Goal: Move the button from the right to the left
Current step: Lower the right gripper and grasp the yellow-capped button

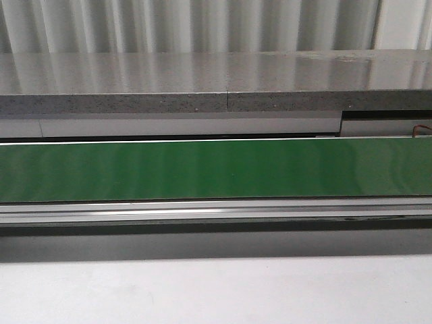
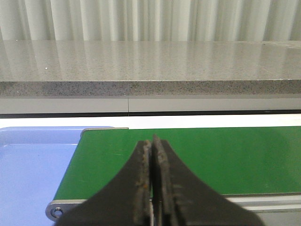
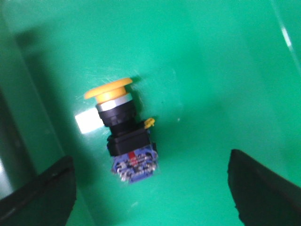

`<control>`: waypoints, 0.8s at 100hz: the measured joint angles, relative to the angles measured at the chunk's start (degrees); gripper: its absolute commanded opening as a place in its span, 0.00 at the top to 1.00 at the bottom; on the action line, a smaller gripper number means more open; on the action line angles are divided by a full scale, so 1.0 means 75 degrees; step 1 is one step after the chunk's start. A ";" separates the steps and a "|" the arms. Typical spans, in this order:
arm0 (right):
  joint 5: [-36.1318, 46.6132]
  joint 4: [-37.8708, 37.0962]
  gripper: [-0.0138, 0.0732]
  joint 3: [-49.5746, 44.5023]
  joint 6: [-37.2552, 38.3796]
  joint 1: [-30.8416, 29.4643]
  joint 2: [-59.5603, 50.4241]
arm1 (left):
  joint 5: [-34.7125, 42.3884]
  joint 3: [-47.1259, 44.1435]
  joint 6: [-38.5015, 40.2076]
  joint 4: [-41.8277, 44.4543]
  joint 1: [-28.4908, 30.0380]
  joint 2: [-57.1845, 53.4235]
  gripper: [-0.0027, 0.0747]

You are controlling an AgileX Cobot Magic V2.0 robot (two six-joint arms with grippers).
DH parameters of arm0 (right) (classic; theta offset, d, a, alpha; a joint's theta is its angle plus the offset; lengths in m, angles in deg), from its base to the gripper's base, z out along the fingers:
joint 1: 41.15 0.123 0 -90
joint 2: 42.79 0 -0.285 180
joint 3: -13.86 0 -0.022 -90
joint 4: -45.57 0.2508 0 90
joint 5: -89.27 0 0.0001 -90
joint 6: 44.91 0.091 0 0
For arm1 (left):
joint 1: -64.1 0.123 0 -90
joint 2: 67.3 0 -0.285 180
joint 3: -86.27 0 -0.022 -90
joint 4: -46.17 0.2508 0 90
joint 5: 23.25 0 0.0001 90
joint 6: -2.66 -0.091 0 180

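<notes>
While the front view shows only a long green belt (image 1: 216, 169) with a grey stone shelf (image 1: 202, 84) behind it and no arm or part on it, the 2 wrist views fill in the rest. Only the right wrist view shows the button (image 3: 121, 132): it lies on its side on a green surface (image 3: 211, 70), yellow head (image 3: 107, 89) pointing away from the fingers, black collar in the middle and blue block (image 3: 134, 165) at the end nearest them. It sits between the 2 dark fingertips of the right gripper (image 3: 150, 188), closer to one finger (image 3: 42, 190) than to the other (image 3: 265, 188), and touches neither. That gripper is spread wide and holds nothing.

Only the left wrist view shows the left gripper (image 2: 151, 179), its 2 black fingers (image 2: 138, 188) pressed flat together with nothing between them. Past their tips lies the green belt (image 2: 225, 160), and beside the belt's end, off to one side of the fingers, a pale blue tray (image 2: 33, 169). The grey shelf (image 2: 150, 66) runs beyond both.
</notes>
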 measured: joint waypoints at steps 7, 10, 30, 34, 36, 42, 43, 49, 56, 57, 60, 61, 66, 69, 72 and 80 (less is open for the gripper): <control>0.0105 0.0025 0.10 0.0000 -0.0065 0.0000 0.0320 | 0.0000 0.0000 0.0000 0.0000 0.0000 0.0000 0.99; 0.0149 0.0025 0.10 0.0000 -0.0085 0.0000 0.0441 | 0.0000 0.0000 0.0000 0.0000 0.0000 0.0000 0.99; 0.0456 0.0044 0.14 0.0013 -0.0144 -0.0012 0.1167 | 0.0000 0.0000 0.0000 0.0000 0.0000 0.0000 0.99; 0.0529 0.0044 0.19 0.0030 -0.0144 -0.0012 0.1262 | 0.0000 0.0000 0.0000 0.0000 0.0000 0.0000 0.99; 0.0548 0.0044 0.21 0.0030 -0.0144 -0.0012 0.1311 | 0.0000 0.0000 0.0000 0.0000 0.0000 0.0000 0.99; 0.0629 0.0044 0.30 0.0030 -0.0160 -0.0012 0.1415 | 0.0000 0.0000 0.0000 0.0000 0.0000 0.0000 0.99; 0.0644 0.0044 0.32 0.0030 -0.0160 -0.0012 0.1437 | 0.0000 0.0000 0.0000 0.0000 0.0000 0.0000 0.99; 0.0676 0.0061 0.42 0.0030 -0.0160 -0.0012 0.1471 | 0.0000 0.0000 0.0000 0.0000 0.0000 0.0000 0.99; 0.0693 0.0061 0.55 0.0070 -0.0160 -0.0012 0.1471 | 0.0000 0.0000 0.0000 0.0000 0.0000 0.0000 0.99; 0.0693 0.0061 0.57 0.0070 -0.0160 -0.0012 0.1471 | 0.0000 0.0000 0.0000 0.0000 0.0000 0.0000 0.99; 0.0679 0.0061 0.61 0.0090 -0.0160 -0.0012 0.1471 | 0.0000 0.0000 0.0000 0.0000 0.0000 0.0000 0.99; 0.0677 0.0061 0.63 0.0117 -0.0160 -0.0012 0.1471 | 0.0000 0.0000 0.0000 0.0000 0.0000 0.0000 0.99; 0.0532 0.0061 0.66 0.0215 -0.0160 -0.0012 0.1486 | 0.0000 0.0000 0.0000 0.0000 0.0000 0.0000 0.99; 0.0394 0.0065 0.67 0.0295 -0.0160 -0.0012 0.1486 | 0.0000 0.0000 0.0000 0.0000 0.0000 0.0000 0.99; 0.0265 0.0085 0.67 0.0386 -0.0160 -0.0012 0.1501 | 0.0000 0.0000 0.0000 0.0000 0.0000 0.0000 0.99; -0.0111 0.0186 0.67 0.0670 -0.0160 -0.0016 0.1498 | 0.0000 0.0000 0.0000 0.0000 0.0000 0.0000 0.99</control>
